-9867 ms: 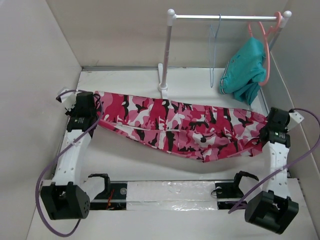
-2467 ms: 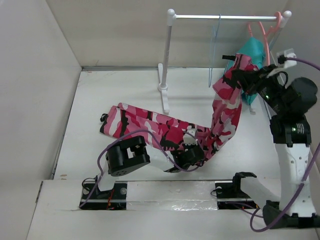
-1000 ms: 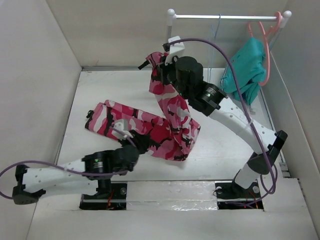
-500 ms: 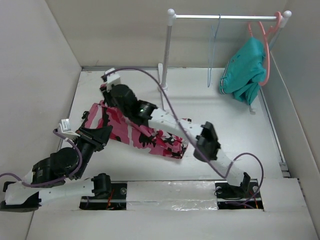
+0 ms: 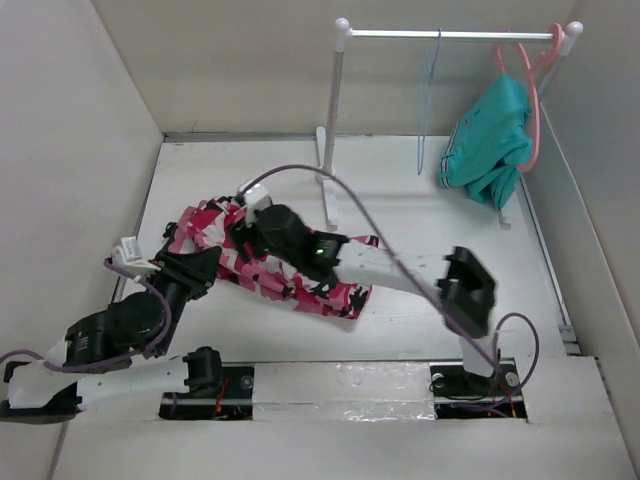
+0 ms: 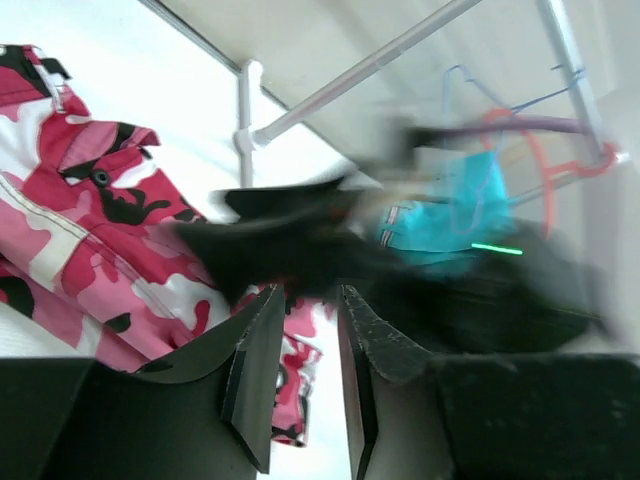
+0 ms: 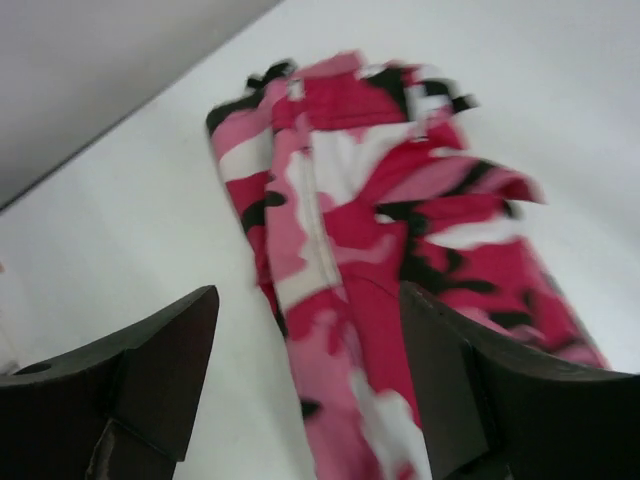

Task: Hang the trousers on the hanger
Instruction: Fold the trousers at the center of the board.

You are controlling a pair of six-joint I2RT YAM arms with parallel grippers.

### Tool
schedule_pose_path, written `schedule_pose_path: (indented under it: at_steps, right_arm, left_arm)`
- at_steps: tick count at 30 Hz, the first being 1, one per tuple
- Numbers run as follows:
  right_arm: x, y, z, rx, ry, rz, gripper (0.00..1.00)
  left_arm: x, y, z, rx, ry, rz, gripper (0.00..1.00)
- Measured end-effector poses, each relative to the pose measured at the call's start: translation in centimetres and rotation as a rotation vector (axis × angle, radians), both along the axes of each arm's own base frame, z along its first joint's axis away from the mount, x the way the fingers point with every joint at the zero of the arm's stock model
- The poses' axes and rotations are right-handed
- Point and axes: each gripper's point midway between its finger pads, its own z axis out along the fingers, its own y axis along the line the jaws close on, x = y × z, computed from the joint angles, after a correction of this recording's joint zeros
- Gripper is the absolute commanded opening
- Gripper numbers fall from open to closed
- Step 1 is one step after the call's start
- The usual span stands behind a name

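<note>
The right gripper (image 7: 308, 295) has just laid the lifted end down, its jaws released wide above the trousers (image 5: 325, 292), now doubled on the table's (image 5: 420, 230) near left. The left gripper's (image 6: 310, 300) jaws sit nearly together; we cannot tell if they pinch cloth. The hanger (image 5: 421, 130), right of centre, stays on the rail for now.

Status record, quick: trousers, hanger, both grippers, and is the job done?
trousers: folded heap lying on the table, not on any hanger
hanger: bare, hooked on the rail
left gripper: narrow gap, holding nothing, near the trousers
right gripper: wide open, empty, over the trousers
also on rail: coral hanger carrying a teal garment
task: not done
</note>
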Motion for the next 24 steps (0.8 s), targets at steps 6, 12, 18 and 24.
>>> schedule_pose_path:
  at_steps: [6, 12, 18, 24]
  right_arm:
    - [-1.2, -11.4, 11.2, 0.276, -0.122, -0.131, 0.0]
    - [-4.1, -16.8, -1.3, 0.115, 0.011, -0.183, 0.09]
    - [-8.0, -21.1, -10.9, -0.072, 0.132, -0.178, 0.33]
    - [-9.5, -20.1, -11.5, -0.083, 0.127, -0.163, 0.48]
  left_arm:
    - [1.7, -5.8, -3.6, 0.276, 0.052, 0.04, 0.38]
    - [5.0, -10.5, -9.3, 0.55, 0.164, 0.091, 0.46]
    - [14.4, -4.9, -13.2, 0.462, 0.351, 0.213, 0.46]
    - [19.5, -2.9, -18.0, 0.387, 0.468, 0.165, 0.47]
